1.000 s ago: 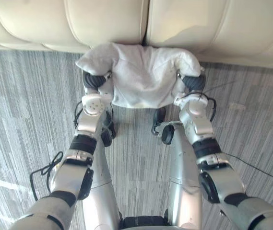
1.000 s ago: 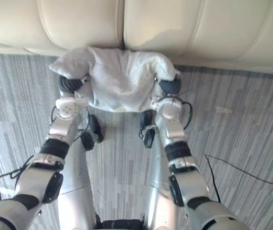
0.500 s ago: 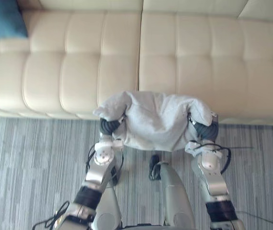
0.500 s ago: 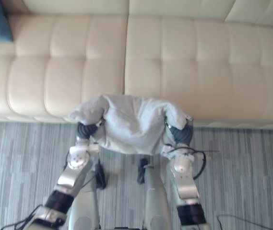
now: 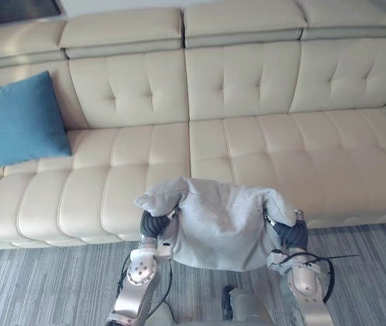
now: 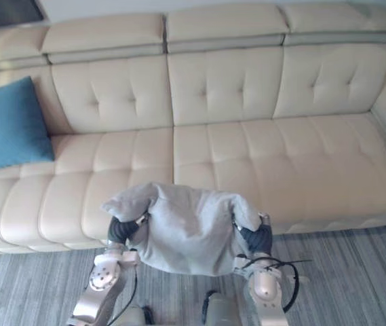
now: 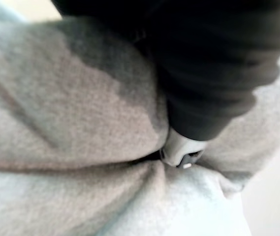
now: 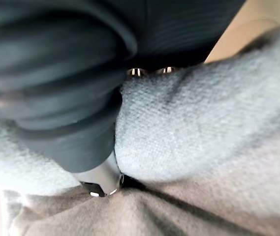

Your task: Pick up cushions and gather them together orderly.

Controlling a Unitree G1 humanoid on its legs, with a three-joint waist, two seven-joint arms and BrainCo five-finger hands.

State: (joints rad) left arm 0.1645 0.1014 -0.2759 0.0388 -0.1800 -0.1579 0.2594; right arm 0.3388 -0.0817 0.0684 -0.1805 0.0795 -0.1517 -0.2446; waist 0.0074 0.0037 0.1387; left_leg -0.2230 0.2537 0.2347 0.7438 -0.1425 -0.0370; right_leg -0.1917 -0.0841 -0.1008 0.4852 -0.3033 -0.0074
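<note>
Left eye view has lifted onto the sofa (image 5: 247,136): grey cushion (image 5: 223,227) carried between left hand (image 5: 153,223) and right hand (image 5: 291,234), grips hidden; blue cushion (image 5: 23,119), far left, likely destination.

Two head views look mildly down, sharing the sofa (image 5: 247,136) and the grey cushion (image 5: 223,227) at lower centre; both wrist views sit pressed close against that cushion.
</note>
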